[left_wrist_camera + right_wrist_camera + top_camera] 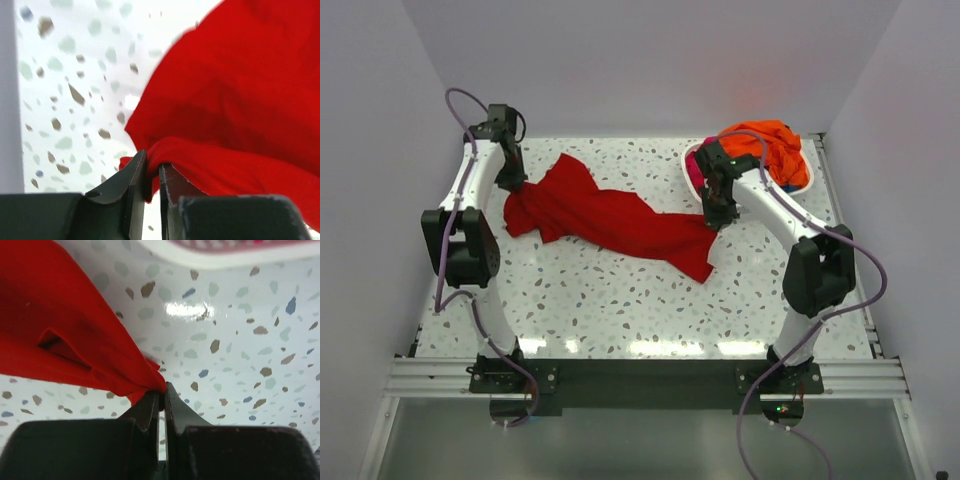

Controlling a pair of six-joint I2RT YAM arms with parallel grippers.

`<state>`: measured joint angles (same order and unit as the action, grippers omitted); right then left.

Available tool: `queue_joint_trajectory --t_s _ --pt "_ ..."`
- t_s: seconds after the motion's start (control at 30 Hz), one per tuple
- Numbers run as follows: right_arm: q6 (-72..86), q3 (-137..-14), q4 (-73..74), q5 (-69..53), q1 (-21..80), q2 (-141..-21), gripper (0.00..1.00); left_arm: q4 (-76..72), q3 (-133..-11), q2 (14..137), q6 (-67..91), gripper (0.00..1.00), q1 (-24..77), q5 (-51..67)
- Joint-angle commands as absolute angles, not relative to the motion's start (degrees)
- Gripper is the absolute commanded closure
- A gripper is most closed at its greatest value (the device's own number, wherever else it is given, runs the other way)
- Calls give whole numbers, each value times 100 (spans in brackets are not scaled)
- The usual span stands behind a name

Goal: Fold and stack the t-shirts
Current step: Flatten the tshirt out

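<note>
White basket [801,186] at far right corner of table [600,310]: it holds orange t-shirt [778,143] heaped on top, and magenta-pink t-shirt [695,173] at its left side, mostly hidden. Deep red t-shirt [610,218] lies in centre, stretched left to right, wrinkled, not folded. L gripper [152,170] is closed narrow on its left edge; R gripper [162,390] pinches its right end, near the basket.

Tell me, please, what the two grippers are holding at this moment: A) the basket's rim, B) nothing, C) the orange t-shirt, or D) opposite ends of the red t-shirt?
D: the left gripper and the right gripper are each shut on a pinch of the red t-shirt, which lies stretched between them.
</note>
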<state>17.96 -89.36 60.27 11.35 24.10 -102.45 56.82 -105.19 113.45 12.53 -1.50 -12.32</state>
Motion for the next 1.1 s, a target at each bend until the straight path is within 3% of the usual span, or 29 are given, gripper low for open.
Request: queue_joint_trajectory --t_s 0.0,0.2,0.23,0.33,0.37,0.4,0.43,0.5,0.53,0.73,1.07 --pt "1696 -9711 6117 1318 2303 -10511 100 5870 -11556 11548 976 80 -228 -1477" --pt "1758 -10441 6091 1187 2101 -10942 100 5451 -12068 11751 870 76 -290 -1178" --pt "1767 -10528 6065 1152 2074 -10986 100 5354 -12033 11777 853 65 -290 -1126" --pt "1732 -10730 6073 1038 2039 -11206 100 5133 -11918 11882 975 54 -290 -941" --pt "1714 -10792 6099 1002 2030 -11267 96 5150 -11909 11900 1045 50 -290 -914" --pt "1696 -10854 6117 950 2022 -11276 80 5142 -11866 11874 1116 45 -281 -914" --pt "1670 -10915 6091 810 2021 -11242 68 5081 -11743 11700 1273 32 -273 -914" --pt "1635 -10881 5968 581 2021 -11041 41 4635 -11059 11384 1371 24 -203 -818" --pt "1556 -10785 5863 484 2030 -10952 38 4484 -10796 11034 1432 22 -159 -756" --pt "1354 -9654 5783 176 2092 -10056 30 3859 -8644 10100 1879 22 535 -440" --pt "1678 -7999 5160 -237 2083 -9545 30 3534 -7761 10178 2356 27 896 -773"
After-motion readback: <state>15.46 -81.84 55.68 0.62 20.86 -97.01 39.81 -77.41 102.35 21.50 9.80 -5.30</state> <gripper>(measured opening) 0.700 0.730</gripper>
